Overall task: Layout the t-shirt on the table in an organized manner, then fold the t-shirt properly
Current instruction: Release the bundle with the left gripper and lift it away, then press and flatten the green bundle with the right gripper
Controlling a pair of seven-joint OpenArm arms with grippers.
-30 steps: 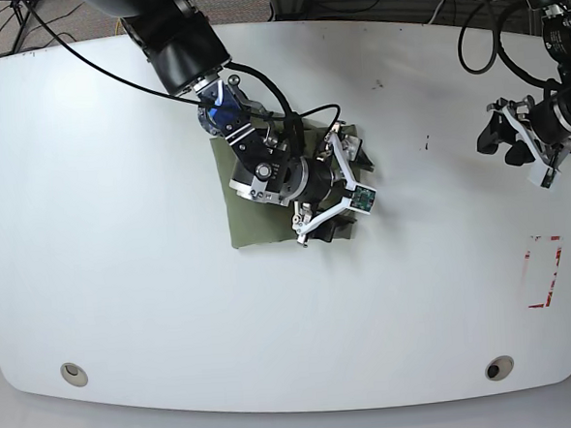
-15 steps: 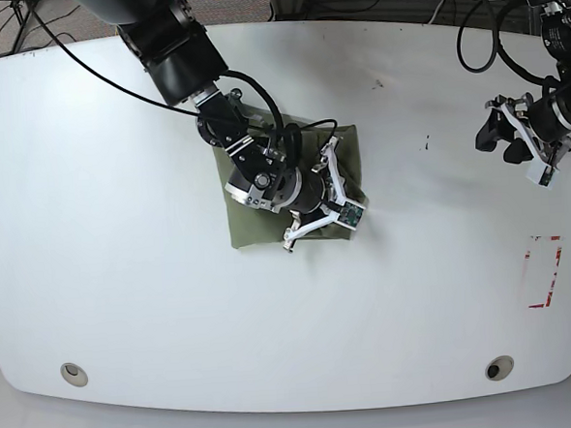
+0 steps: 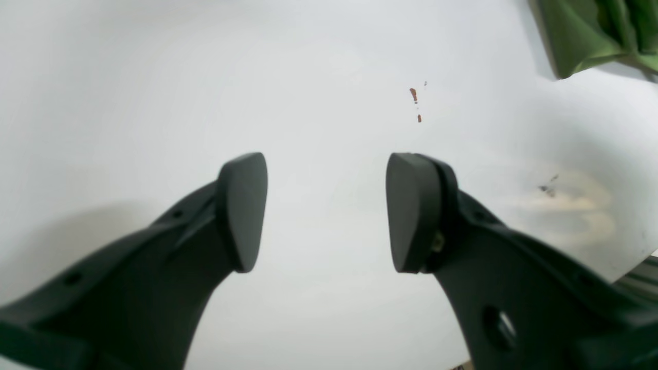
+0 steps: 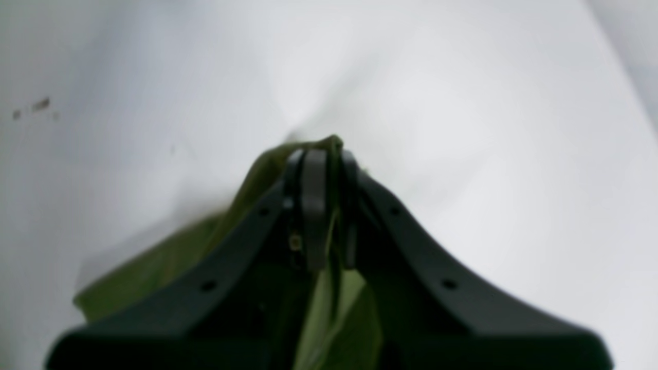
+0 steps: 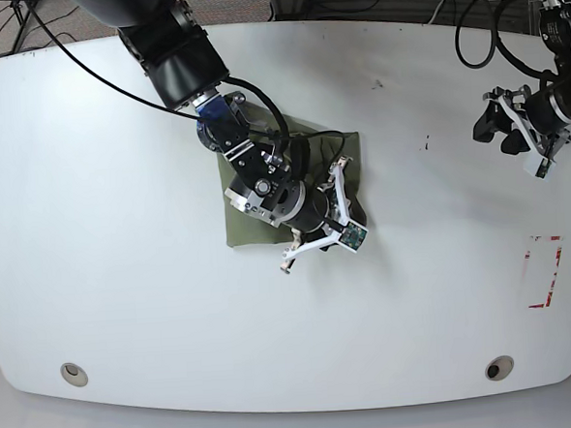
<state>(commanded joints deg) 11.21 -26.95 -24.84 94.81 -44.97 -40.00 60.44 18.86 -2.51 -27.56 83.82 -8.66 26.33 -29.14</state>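
Base view shows the white glossy surface [image 5: 103, 235] filling nearly the whole picture, with rounded edges, two round metal grommets [image 5: 74, 373] near its front edge and a red tape rectangle [image 5: 545, 271] toward the right side. On it, a little left of the middle, lies the t-shirt [image 5: 252, 226], olive green and gathered into a compact folded block, wrinkled at its right edge. The right arm [image 5: 173, 46] reaches down from the upper left and sits over the garment, covering much of its top. The left arm [image 5: 557, 52] hangs at the far right edge, well apart from the cloth. The right claw [image 4: 321, 205] is clenched on a fold of the t-shirt: in the right wrist view green fabric peeks out between and above the two closed fingers. The left claw [image 3: 326, 210] is released, its two dark fingers spread wide above bare white surface, holding nothing. Small dark specks [image 3: 548, 188] and tiny reddish marks [image 3: 414, 95] dot the surface beyond it.
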